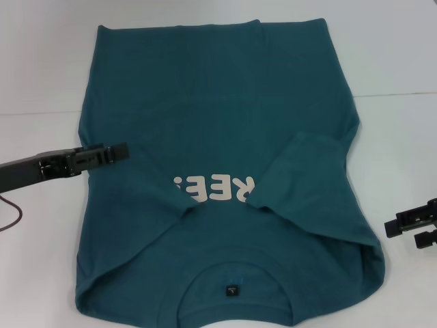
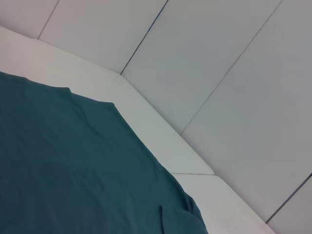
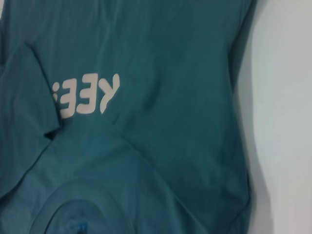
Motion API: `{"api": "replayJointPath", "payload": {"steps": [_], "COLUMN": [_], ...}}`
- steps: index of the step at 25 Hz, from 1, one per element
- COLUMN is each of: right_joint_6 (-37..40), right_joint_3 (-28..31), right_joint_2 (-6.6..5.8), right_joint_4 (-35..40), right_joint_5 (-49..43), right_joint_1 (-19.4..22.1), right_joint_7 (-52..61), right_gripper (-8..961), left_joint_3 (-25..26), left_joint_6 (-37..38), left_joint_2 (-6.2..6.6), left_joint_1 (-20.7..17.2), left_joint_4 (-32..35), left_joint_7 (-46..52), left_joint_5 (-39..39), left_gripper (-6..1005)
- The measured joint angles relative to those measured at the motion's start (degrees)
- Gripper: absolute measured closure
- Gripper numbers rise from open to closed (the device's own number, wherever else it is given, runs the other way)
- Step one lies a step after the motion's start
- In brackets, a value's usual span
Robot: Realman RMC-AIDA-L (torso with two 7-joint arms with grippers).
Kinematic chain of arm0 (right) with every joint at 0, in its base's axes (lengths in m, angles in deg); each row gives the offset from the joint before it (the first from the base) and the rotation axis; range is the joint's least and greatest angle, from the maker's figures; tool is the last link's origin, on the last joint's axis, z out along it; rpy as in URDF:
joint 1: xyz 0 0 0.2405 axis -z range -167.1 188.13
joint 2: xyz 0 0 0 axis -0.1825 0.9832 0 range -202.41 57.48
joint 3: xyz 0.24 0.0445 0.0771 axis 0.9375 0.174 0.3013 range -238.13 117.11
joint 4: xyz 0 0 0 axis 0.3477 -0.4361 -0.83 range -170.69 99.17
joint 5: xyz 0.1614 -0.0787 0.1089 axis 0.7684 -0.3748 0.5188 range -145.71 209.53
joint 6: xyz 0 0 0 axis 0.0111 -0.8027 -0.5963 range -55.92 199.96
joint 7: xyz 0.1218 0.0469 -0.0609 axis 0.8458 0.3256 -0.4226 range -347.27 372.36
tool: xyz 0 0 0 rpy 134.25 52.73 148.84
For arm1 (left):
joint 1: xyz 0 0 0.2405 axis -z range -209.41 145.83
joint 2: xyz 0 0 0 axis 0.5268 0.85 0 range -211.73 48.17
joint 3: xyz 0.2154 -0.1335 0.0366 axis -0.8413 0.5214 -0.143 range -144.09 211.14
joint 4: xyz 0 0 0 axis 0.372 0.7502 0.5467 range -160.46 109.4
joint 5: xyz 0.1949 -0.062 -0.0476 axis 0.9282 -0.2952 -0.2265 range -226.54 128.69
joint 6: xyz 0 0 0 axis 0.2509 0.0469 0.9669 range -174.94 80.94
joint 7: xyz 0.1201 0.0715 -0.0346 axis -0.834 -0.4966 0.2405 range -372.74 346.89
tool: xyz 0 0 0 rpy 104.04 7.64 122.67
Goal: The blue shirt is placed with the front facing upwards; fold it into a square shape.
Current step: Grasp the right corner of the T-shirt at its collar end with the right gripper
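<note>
Left tool [image 1: 121,149], jaws apparently closed and holding nothing, hovered over the shirt's edge at mid-left of the head frame; right tool [image 1: 414,229] sat at lower right, off the cloth, its jaw state unclear. The blue shirt [image 1: 218,102] lay flat on the white tabletop [image 1: 396,137], collar at frame bottom, both sleeves folded inward over the chest lettering. The lengthwise fold seemed next: pinch both near corners evenly, lift low and keep the edges aligned. Count: one shirt, two tools.
</note>
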Motion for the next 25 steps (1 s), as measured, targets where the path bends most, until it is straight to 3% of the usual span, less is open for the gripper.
{"api": "replayJointPath", "payload": {"steps": [25], "right_joint_6": [-6.30], "right_joint_3": [-0.61], "right_joint_2": [0.15], "right_joint_4": [-7.91], "right_joint_5": [-0.14], "right_joint_1": [-1.03], "right_joint_7": [-0.68], "right_gripper": [97], "left_joint_3": [0.44], "left_joint_6": [-0.22], "left_joint_2": [-0.05], "left_joint_1": [-0.21], "left_joint_4": [-0.61], "left_joint_7": [-1.41], "left_joint_5": [-0.09], "left_gripper": [171]}}
